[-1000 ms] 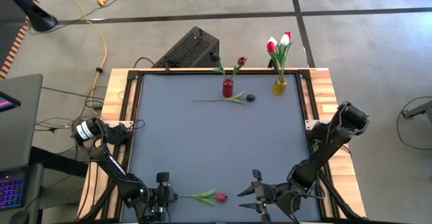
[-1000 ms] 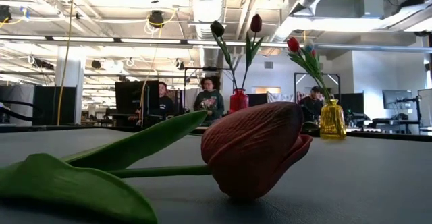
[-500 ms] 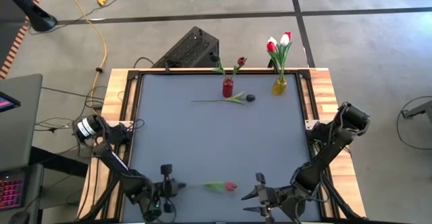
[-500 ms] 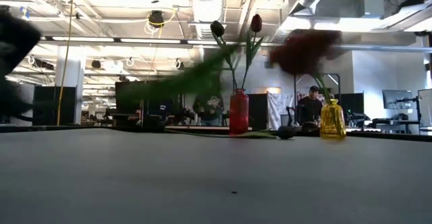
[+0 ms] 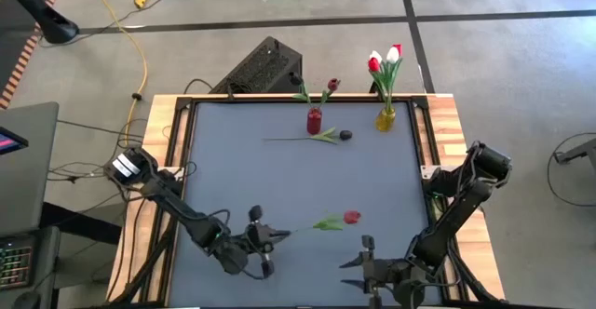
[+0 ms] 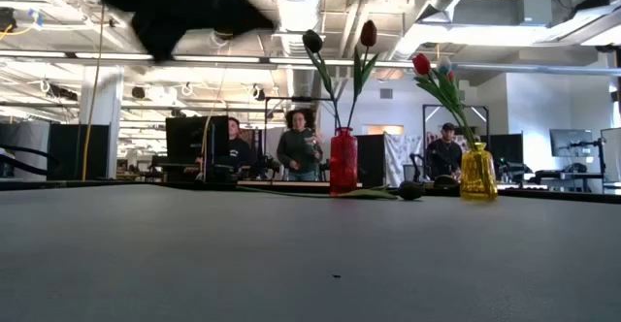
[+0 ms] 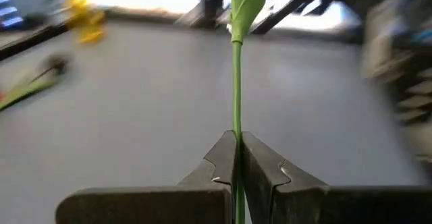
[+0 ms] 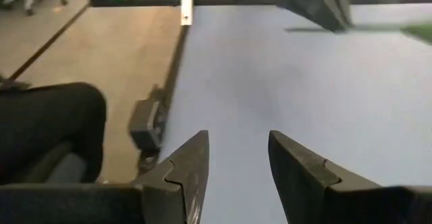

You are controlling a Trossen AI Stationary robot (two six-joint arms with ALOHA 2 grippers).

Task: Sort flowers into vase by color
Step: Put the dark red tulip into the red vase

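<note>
My left gripper (image 5: 272,235) is shut on a red tulip (image 5: 351,217) and holds it above the table's near middle; in the left wrist view the gripper (image 7: 237,142) shows with the green stem running out ahead. My right gripper (image 5: 358,271) waits open near the near edge, touching nothing (image 8: 236,158). A red vase (image 5: 315,121) at the far edge holds two dark tulips. The yellow vase (image 5: 385,118) beside it holds red and white tulips. One dark-headed tulip (image 5: 308,138) lies flat on the table in front of the red vase. My left gripper pinches the red tulip's thin green stem (image 7: 237,119) near its lower end between the two fingers. The fingers come in level from the table's left, and the stem runs on along them past the tips. The tulip is lifted clear, its leaf (image 5: 328,222) and head pointing right.
The grey table top (image 5: 242,179) is framed by a wooden rim. In the low view the red vase (image 6: 343,161) and yellow vase (image 6: 477,172) stand at the far side, and people sit at desks in the room behind. A dark box (image 5: 261,67) sits beyond the far edge.
My left gripper has carried the red tulip up off the table by the near edge, moving toward the far edge and the right. The tulip, which lay flat close to the low camera, now hangs in the air above that view.
</note>
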